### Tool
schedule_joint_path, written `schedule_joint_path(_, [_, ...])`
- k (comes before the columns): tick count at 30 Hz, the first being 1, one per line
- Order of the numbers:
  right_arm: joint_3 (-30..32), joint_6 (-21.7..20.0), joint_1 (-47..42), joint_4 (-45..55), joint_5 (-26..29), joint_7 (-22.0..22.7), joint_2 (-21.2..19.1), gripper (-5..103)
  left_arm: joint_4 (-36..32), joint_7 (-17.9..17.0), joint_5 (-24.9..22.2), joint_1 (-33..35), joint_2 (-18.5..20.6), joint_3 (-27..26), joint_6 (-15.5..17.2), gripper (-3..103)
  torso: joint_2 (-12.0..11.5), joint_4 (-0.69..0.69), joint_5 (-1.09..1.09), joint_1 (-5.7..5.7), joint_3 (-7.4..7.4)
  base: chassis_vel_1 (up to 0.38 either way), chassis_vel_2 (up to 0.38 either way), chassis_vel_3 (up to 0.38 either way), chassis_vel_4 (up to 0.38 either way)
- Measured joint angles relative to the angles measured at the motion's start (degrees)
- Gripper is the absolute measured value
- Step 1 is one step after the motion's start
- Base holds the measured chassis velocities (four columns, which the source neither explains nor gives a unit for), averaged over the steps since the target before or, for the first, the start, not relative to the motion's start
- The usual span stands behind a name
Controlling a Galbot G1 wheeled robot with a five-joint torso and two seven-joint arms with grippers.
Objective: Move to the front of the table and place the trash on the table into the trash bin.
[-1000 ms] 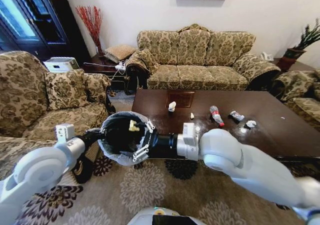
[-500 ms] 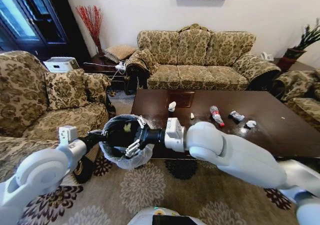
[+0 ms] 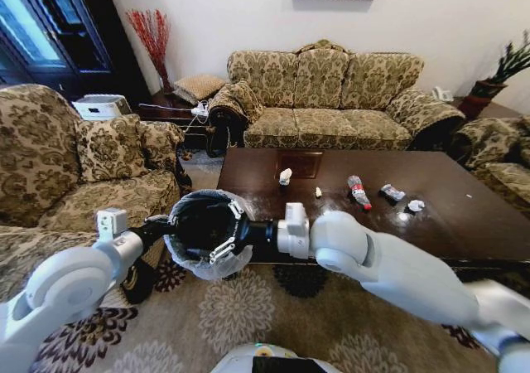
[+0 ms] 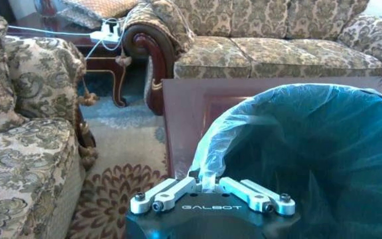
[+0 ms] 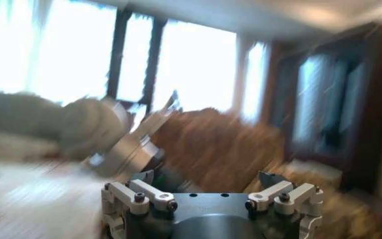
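Note:
My left gripper (image 4: 206, 185) is shut on the rim of the trash bin (image 3: 192, 228), a round black bin with a whitish liner (image 4: 297, 149), and holds it off the floor at the table's left end. Over the bin's mouth, my right gripper (image 3: 222, 231) is open with nothing between its fingers (image 5: 268, 178). On the glossy dark brown table (image 3: 464, 224) lies the trash: a white paper cup (image 3: 285, 176), a tiny scrap (image 3: 318, 192), a clear bottle with a red label (image 3: 357, 191), a silvery wrapper (image 3: 391, 193) and crumpled white paper (image 3: 415, 205).
A patterned armchair (image 3: 99, 166) stands close on the left and a matching sofa (image 3: 331, 99) behind the table. Another armchair (image 3: 501, 153) sits at the far right. A flowered carpet (image 3: 248, 315) covers the floor in front of me.
A pale scrap seen at the right gripper's fingers a second ago no longer shows. The right arm reached left over the bin, then drew back slightly. The left arm kept the bin nearly still.

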Motion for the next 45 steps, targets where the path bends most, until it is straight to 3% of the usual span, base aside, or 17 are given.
schedule_joint_path(2, [2.67, 1.53, -3.49, 1.2, -0.75, 4.75, -0.66, 100, 0.45, -0.01, 0.12, 0.09, -0.46, -0.31, -0.1, 0, 0.0, 0.0, 0.0, 0.0, 0.0, 0.0, 0.0, 0.0, 0.0])
schedule_joint_path(3, [6.92, 4.71, -8.76, 1.81, -0.57, 8.25, -2.14, 100, 1.15, -0.01, 0.17, 0.1, -0.84, -0.56, -0.35, 0, 0.0, 0.01, -0.02, 0.0, 0.0, 0.0, 0.0, 0.0, 0.0])
schedule_joint_path(4, [6.92, 4.71, -8.76, 1.81, -0.57, 8.25, -2.14, 100, 1.15, -0.01, 0.17, 0.1, -0.84, -0.56, -0.35, 0, 0.0, 0.01, -0.02, 0.0, 0.0, 0.0, 0.0, 0.0, 0.0])
schedule_joint_path(6, [13.83, 7.25, -17.07, 1.34, -1.51, 11.34, -3.6, 100, 1.77, 0.0, 0.19, -0.04, -0.96, -0.64, -0.64, 0, 0.0, 0.01, -0.03, -0.01, -0.01, 0.0, 0.0, 0.0, 0.0])
schedule_joint_path(10, [21.65, 4.43, -25.35, -1.45, -2.04, 15.81, -2.78, 100, 2.19, 0.06, 0.22, -0.24, -1.2, -0.56, -0.79, 0, 0.0, -0.02, 0.0, -0.01, -0.01, 0.0, 0.0, 0.0, 0.0])
schedule_joint_path(12, [24.44, 3.03, -27.92, -7.38, -1.75, 19.23, -0.06, 100, 2.17, 0.16, 0.32, -0.26, -1.44, -0.19, -0.84, 0, 0.0, -0.02, 0.01, -0.01, -0.01, 0.0, 0.0, 0.0, 0.0])
schedule_joint_path(21, [23.97, 4.3, -24.12, -22.93, -3.09, 20.41, 7.2, 100, 1.99, 0.34, 0.4, 0.13, -1.96, -0.28, -0.85, 0, 0.0, 0.02, -0.04, 0.0, 0.0, -0.04, -0.033, 0.055, 0.061])
schedule_joint_path(24, [22.23, 7.49, -21.8, -29.41, -5.52, 22.14, 10.65, 100, 2.13, 0.53, 0.65, 0.13, -2.63, 0.04, -0.86, 0, 0.0, 0.02, -0.03, 0.0, 0.0, -0.155, -0.154, 0.159, 0.156])
schedule_joint_path(32, [21.0, 8.33, -20.85, -35.53, -6.61, 23.6, 15.8, 100, 3.1, 1.29, 1.03, -0.66, -2.77, 1.25, -1.2, 0, 0.0, -0.04, 0.0, 0.01, 0.0, -0.129, -0.127, 0.093, 0.107])
schedule_joint_path(39, [20.68, 9.44, -19.52, -40.73, -8.17, 22.44, 18.55, 100, 3.41, 1.23, 1.18, -0.77, -2.82, 1.41, -1.24, 0, 0.0, 0.05, -0.07, -0.02, 0.0, 0.001, 0.061, 0.011, -0.036])
schedule_joint_path(45, [20.46, 10.17, -18.44, -44.39, -9.44, 21.4, 20.89, 100, 3.66, 1.27, 1.18, -0.92, -2.55, 1.47, -1.24, 0, 0.01, 0.01, -0.01, -0.02, 0.0, -0.071, 0.108, 0.097, -0.079])
